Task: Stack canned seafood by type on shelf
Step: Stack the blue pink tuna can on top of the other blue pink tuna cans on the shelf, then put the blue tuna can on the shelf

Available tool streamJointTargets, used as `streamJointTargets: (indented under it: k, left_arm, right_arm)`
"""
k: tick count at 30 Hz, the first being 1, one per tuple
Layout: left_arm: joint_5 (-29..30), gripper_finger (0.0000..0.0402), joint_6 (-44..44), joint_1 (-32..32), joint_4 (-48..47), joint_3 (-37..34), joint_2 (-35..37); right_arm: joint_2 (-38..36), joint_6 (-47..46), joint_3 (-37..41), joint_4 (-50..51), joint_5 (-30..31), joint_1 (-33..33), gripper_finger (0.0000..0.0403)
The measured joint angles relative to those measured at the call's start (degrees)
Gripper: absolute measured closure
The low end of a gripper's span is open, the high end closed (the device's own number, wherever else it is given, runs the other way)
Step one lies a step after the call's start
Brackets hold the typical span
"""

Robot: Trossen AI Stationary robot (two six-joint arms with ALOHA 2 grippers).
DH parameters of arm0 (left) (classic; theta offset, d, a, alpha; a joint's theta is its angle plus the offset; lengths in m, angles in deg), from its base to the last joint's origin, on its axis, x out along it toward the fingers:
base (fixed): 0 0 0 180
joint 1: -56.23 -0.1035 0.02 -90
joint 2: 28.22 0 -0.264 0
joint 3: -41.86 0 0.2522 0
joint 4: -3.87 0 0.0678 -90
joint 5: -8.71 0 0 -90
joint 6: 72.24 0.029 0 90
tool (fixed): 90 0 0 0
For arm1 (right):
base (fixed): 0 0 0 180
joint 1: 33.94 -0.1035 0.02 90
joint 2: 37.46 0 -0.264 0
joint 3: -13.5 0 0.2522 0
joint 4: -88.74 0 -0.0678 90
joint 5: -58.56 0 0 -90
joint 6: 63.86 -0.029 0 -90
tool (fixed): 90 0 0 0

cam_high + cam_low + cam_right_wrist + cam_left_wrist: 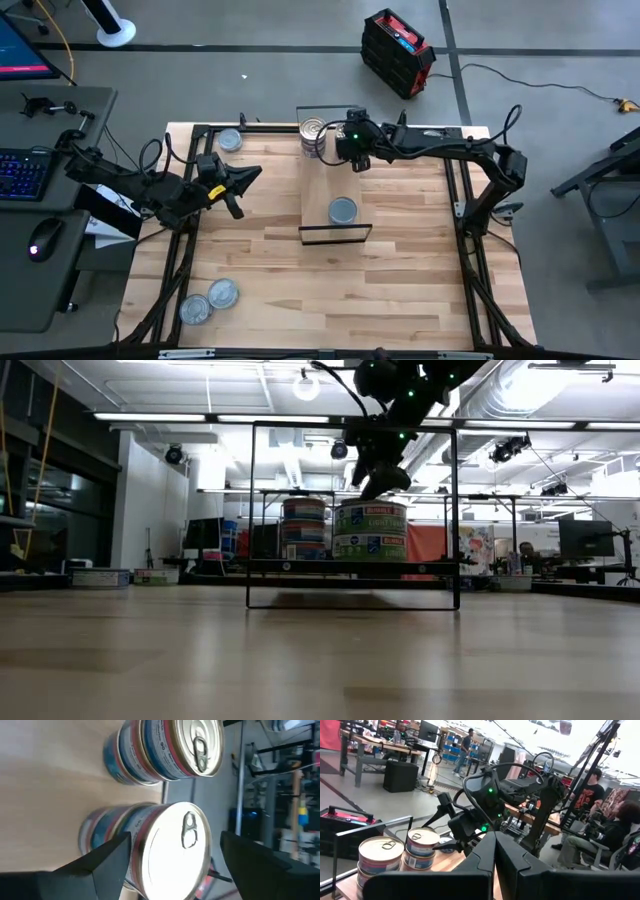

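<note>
The shelf (335, 180) is a light-wood plank with black wire frames at its two short ends. At its far end stand two stacks of canned seafood with ring-pull lids (314, 136) (172, 850) (170, 747). Nearer on the shelf is a stack with a blue-grey top (342, 210) (370, 530). My right gripper (175, 836) (353, 158) hangs open over the far stacks, slanting down, with a finger on either side of one stack's top tin. My left gripper (250, 176) (495, 842) hovers shut and empty above the table, left of the shelf.
Loose tins lie on the tabletop: one at the far left (230, 140), two near the front left (222, 292) (195, 308). The shelf's near wire frame (335, 234) stands upright. People sit beyond the table in the left wrist view.
</note>
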Motion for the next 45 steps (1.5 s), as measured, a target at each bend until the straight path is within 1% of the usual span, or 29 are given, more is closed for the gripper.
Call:
streamJointTargets:
  k: [3, 5, 8, 11, 14, 17, 19, 20, 21, 23, 25, 27, 30, 32, 35, 38, 40, 45]
  left_arm:
    - [0.0, 0.0402, 0.1, 0.0, -0.1, 0.0, 0.3]
    - [0.0, 0.0401, 0.3, 0.0, 0.2, 0.0, 0.4]
    - [0.0, 0.0401, 1.0, -0.1, -0.2, 0.0, 0.4]
    - [0.0, 0.0401, 1.1, -0.1, -0.6, 0.0, 0.5]
    - [0.0, 0.0401, 0.6, -0.2, -1.8, 0.0, 0.5]
    - [0.0, 0.0402, 0.3, -0.8, -1.8, 0.0, 0.5]
    - [0.0, 0.0401, 0.2, -1.5, -1.8, 0.0, 0.5]
    - [0.0, 0.0402, -0.1, -1.8, -1.9, 0.0, 0.5]
    - [0.0, 0.0402, -0.6, -2.2, -1.8, 0.0, 0.5]
    - [0.0, 0.0401, -1.6, -2.7, -1.7, 0.0, 0.5]
    - [0.0, 0.0401, -2.4, -3.3, -1.7, 0.0, 0.5]
    - [-0.1, 0.0401, -3.3, -4.1, -1.7, 0.0, 0.5]
    - [0.0, 0.0402, -4.8, -4.8, -1.7, 0.0, 0.5]
    - [-0.1, 0.0401, -5.5, -5.1, -1.4, 0.0, 0.5]
    - [0.0, 0.0402, -6.5, -5.2, -1.3, 0.0, 0.5]
    - [0.0, 0.0401, -7.6, -5.2, -1.3, 0.0, 0.5]
    - [0.0, 0.0401, -7.8, -5.2, -1.4, 0.0, 0.4]
    - [0.0, 0.0401, -7.8, -5.2, -1.4, 0.0, 0.4]
  right_arm:
    - [-0.5, 0.8, 0.0, 0.2, 4.6, -1.2, 0.0108]
    - [-1.8, -0.6, 0.0, 0.7, 5.9, -1.8, 0.0108]
    - [-5.2, -8.0, -0.1, 2.5, 6.1, -2.2, 0.0116]
    - [-8.5, -19.5, -0.1, 9.3, 6.9, -1.6, 0.0141]
    - [-12.0, -32.5, 0.5, 18.0, 7.5, 0.8, 0.0193]
    - [-15.9, -42.7, 6.0, 21.5, 7.4, 5.2, 0.0277]
    - [-18.6, -48.4, 11.8, 20.9, 5.1, 8.5, 0.0347]
    - [-19.8, -51.6, 14.8, 20.2, 2.8, 10.3, 0.0374]
    - [-20.6, -54.7, 17.7, 18.6, 0.3, 12.4, 0.0387]
    - [-20.9, -61.7, 23.0, 14.3, -2.0, 16.2, 0.0385]
    - [-20.3, -67.8, 26.5, 9.5, -2.2, 19.4, 0.0390]
    - [-18.6, -73.3, 28.3, 4.7, -2.3, 22.3, 0.0399]
    - [-14.5, -81.2, 29.7, 2.5, -1.1, 25.8, 0.0398]
    - [-12.1, -84.0, 29.7, 0.2, -0.9, 28.0, 0.0401]
    - [-8.6, -85.5, 29.8, -2.4, -3.6, 30.2, 0.0402]
    - [-7.2, -85.5, 29.7, -6.1, -4.5, 30.8, 0.0402]
    - [-6.2, -84.0, 29.7, -7.2, -5.7, 30.9, 0.0402]
    - [-4.3, -80.5, 29.7, -7.4, -6.5, 31.1, 0.0403]
